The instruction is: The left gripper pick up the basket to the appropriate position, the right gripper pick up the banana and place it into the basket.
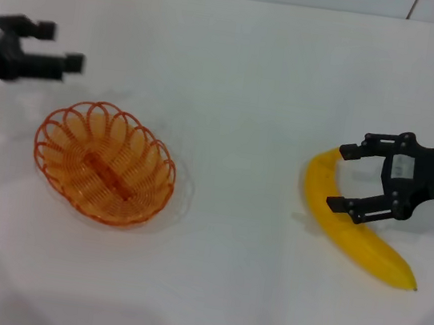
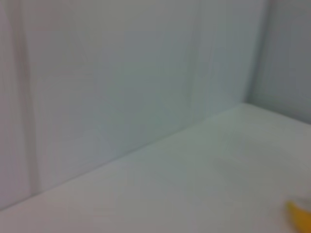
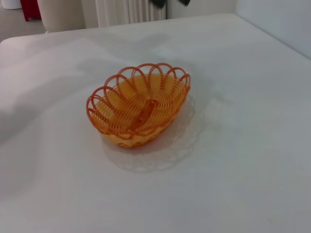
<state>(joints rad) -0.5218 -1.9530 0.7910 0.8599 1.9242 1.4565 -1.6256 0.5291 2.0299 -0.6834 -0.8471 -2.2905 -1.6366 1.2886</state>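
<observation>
From the head camera, the basket [image 1: 105,162] sits empty on the white table [image 1: 251,94] at middle left of the frame. The left gripper [image 1: 49,44] is at the upper left edge, just above and left of the basket's rim but not touching it, its two fingers spread apart and holding nothing. At the right side, the banana [image 1: 354,222] lies on the table with its long axis running from upper left down to lower right, dark tip at the lower right end. The right gripper [image 1: 343,177] reaches in from the right edge with its fingers open near the banana's upper half, but the fruit lies below and beyond their tips; whether they touch it I cannot tell. The right arm is clearly the nearer one to the banana, and the basket lies well apart, far to the left of it.

The left wrist camera shows mostly bare table and wall, with a sliver of the banana [image 2: 300,216] at the lower right corner.

The right wrist camera shows the basket [image 3: 138,103] at frame centre, empty, standing flat on the table.
</observation>
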